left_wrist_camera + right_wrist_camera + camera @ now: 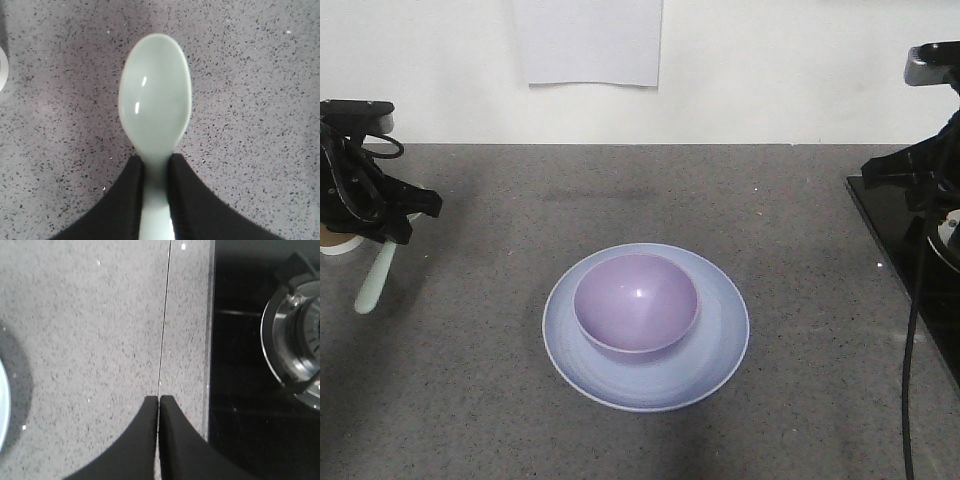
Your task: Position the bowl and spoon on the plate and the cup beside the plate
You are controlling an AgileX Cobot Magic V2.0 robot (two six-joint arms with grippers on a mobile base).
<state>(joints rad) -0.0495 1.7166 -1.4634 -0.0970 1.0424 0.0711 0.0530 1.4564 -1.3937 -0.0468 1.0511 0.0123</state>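
The lavender bowl point(636, 303) sits on the pale blue plate point(646, 326) in the middle of the counter. At the far left my left gripper point(392, 236) is shut on the handle of the mint-green spoon point(374, 279), which hangs down with its handle end low. In the left wrist view the spoon point(155, 100) juts out from between the black fingers point(128, 195) above the speckled counter. The cup point(338, 240) peeks out behind the left gripper, mostly hidden. My right gripper point(159, 399) is shut on nothing, over the counter by the stove.
A black stove top point(910, 250) with a burner point(295, 335) lies along the right edge, with a cable hanging from the right arm. A white sheet point(588, 40) hangs on the back wall. The plate's rim point(2, 405) shows at the left in the right wrist view.
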